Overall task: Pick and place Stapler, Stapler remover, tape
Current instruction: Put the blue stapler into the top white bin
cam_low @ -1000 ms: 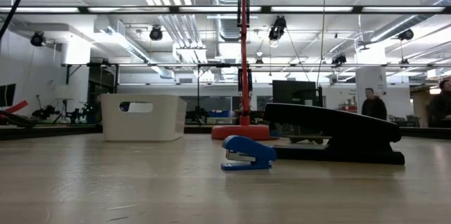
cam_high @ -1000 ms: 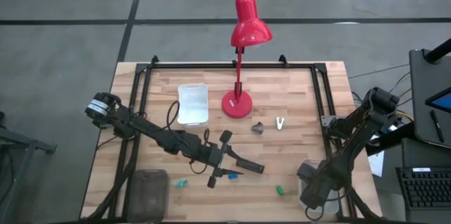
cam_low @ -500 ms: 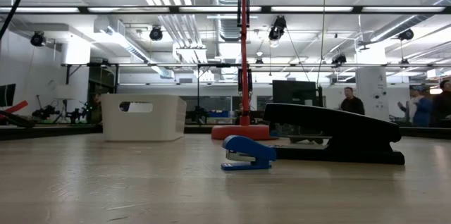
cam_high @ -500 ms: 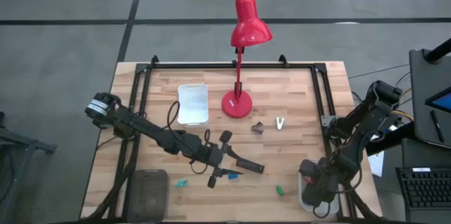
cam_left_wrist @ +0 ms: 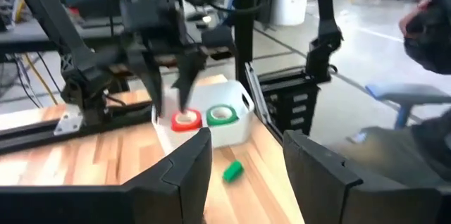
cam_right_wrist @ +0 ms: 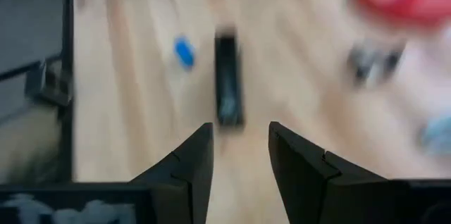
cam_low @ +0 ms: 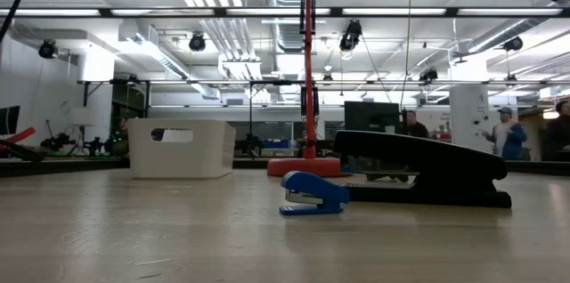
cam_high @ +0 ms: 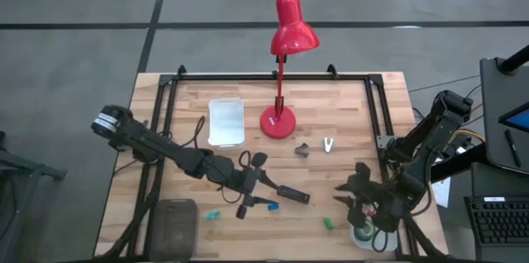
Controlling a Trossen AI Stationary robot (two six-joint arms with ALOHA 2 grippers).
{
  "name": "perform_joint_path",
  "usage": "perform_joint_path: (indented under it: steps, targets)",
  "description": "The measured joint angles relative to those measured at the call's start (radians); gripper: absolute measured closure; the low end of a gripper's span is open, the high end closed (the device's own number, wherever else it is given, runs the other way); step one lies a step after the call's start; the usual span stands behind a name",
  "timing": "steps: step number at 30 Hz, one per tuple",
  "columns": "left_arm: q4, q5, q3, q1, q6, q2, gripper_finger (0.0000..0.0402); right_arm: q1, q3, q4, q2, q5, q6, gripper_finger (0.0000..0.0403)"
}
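Note:
The black stapler (cam_high: 291,194) lies flat on the table near the middle, also seen in the low view (cam_low: 419,172) and the right wrist view (cam_right_wrist: 227,79). My left gripper (cam_high: 263,184) is open and hovers just left of it, touching nothing I can see. My right gripper (cam_high: 351,188) is open and empty, right of the stapler and beside the white bin (cam_high: 364,236). A red tape roll (cam_left_wrist: 185,120) and a green one (cam_left_wrist: 221,115) lie in that bin (cam_left_wrist: 232,129). My left gripper's fingers (cam_left_wrist: 246,175) point toward it.
A red desk lamp (cam_high: 278,121) stands at mid-table, with a white tray (cam_high: 226,121) to its left. A small dark piece (cam_high: 303,150) and a pale piece (cam_high: 329,144) lie right of the lamp. A blue mini stapler (cam_high: 271,208) and green blocks (cam_high: 328,223) lie near the stapler.
My right gripper has come up out of the white bin at the near right corner and swung toward the table's left, toward the stapler, turning as it went. My left arm has drawn back slightly toward the left edge. The stapler has not moved.

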Motion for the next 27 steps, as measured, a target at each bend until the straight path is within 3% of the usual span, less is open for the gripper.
perform_joint_path:
  steps: [5,10,20,27]
  targets:
    - [-0.117,-0.02,0.001,-0.009,-0.037,-0.015,0.0223,-0.011,0.0,0.097,0.0,0.238,-0.228,0.028]
    - [-0.143,-0.056,0.001,-0.007,-0.074,0.003,0.0223,-0.023,0.0,0.193,0.0,0.373,-0.381,0.0286]
    - [-0.15,-0.115,0.0,-0.006,-0.065,0.004,0.0223,-0.035,0.0,0.217,0.0,0.504,-0.413,0.0301]
    - [-0.151,-0.197,0.0,-0.006,-0.057,0.004,0.0223,-0.068,-0.015,0.211,0.0,0.51,-0.386,0.0312]
